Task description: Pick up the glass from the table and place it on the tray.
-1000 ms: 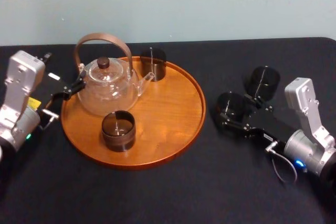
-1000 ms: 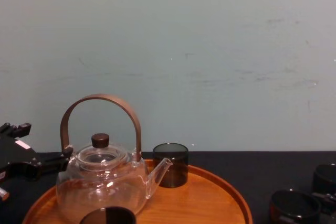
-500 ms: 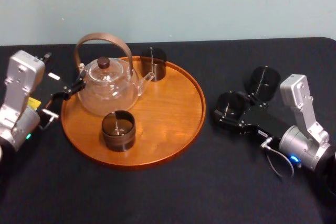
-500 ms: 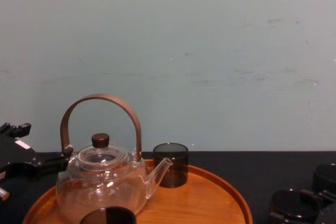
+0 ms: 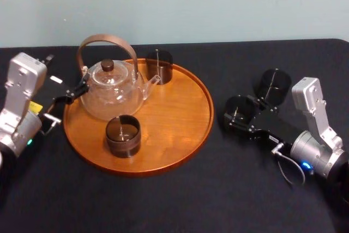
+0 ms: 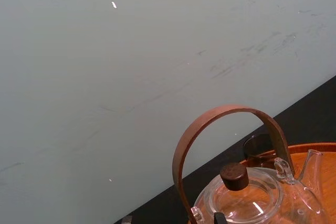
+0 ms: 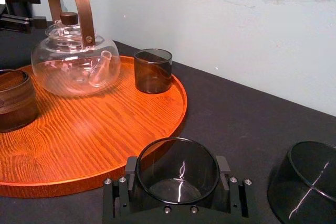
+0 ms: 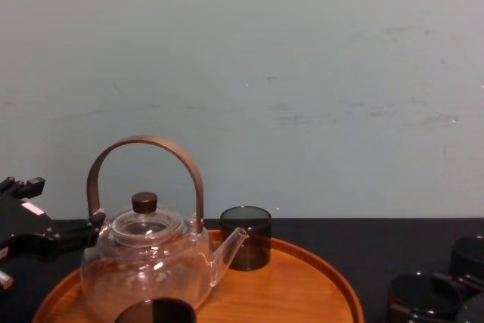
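Note:
The glass (image 5: pixel 240 107) is dark, smoky and low, standing on the black table (image 5: pixel 218 189) to the right of the tray; it also shows in the right wrist view (image 7: pixel 177 167) and the chest view (image 8: pixel 422 297). My right gripper (image 5: pixel 238 115) (image 7: pixel 177 178) is shut on the glass, one black finger (image 7: pixel 130 170) pressed to each side. The round orange-brown tray (image 5: pixel 180 113) (image 7: pixel 105 129) lies left of centre. My left gripper (image 5: pixel 70 94) hangs open by the tray's left rim, beside the teapot.
On the tray stand a glass teapot (image 5: pixel 112 88) with a brown hoop handle, a dark glass (image 5: pixel 159 66) at the back and a brown cup (image 5: pixel 122 135) at the front. Another dark glass (image 5: pixel 274 84) stands on the table just behind my right gripper.
My right arm shifted slightly left toward the glass, then settled. The glass stays on the table between the fingers. The left arm has not moved.

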Controlling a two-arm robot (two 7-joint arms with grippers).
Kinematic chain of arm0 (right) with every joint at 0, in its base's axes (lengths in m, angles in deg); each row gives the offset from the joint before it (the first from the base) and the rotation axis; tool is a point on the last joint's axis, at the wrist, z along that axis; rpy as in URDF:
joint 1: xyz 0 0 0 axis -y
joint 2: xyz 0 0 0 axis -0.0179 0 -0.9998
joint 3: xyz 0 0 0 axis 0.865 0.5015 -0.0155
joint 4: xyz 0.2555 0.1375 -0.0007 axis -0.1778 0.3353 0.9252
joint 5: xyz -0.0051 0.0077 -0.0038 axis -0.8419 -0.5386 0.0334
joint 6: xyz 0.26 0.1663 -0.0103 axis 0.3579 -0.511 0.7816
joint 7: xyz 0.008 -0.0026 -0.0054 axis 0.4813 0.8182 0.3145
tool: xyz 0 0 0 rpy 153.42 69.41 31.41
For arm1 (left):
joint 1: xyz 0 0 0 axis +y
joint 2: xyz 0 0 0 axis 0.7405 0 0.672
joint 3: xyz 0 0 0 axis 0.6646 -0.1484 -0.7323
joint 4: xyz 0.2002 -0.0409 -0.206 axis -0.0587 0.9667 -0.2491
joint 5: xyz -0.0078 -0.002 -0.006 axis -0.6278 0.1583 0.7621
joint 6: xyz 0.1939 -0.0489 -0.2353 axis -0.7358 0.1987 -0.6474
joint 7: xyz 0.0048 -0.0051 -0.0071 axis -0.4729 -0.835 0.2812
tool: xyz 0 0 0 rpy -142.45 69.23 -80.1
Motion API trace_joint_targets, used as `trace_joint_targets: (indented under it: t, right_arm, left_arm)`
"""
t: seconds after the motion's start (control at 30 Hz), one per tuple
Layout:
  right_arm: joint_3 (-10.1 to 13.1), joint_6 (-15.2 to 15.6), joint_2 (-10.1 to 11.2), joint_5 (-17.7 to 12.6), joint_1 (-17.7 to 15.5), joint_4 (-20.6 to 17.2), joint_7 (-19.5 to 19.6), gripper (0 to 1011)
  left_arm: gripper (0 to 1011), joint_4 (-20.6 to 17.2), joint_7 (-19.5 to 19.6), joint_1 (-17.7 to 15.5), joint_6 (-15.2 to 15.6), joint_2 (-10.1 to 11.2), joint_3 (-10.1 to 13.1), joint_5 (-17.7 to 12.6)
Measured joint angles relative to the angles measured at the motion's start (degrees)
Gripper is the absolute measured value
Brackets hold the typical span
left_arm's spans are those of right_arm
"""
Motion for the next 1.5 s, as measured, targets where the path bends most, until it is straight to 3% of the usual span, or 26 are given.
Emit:
trace_joint_targets:
  t: [0.53,0.97,1.2,1.5]
  right_arm:
    - [0.1,0.7,0.2,-0.6,-0.1,-0.7,-0.2,904]
    - [0.2,3.1,1.6,-0.6,-1.4,-7.2,1.0,904]
    - [-1.3,3.9,1.7,0.3,-1.2,-9.9,1.1,904]
    - [-5.0,4.5,0.1,3.3,0.0,-11.6,1.6,904]
  left_arm:
    - [1010,0.0,0.0,0.0,0.0,0.0,0.0,0.0]
    - [1010,0.0,0.0,0.0,0.0,0.0,0.0,0.0]
    - [1010,0.0,0.0,0.0,0.0,0.0,0.0,0.0]
    - [1009,0.0,0.0,0.0,0.0,0.0,0.0,0.0]
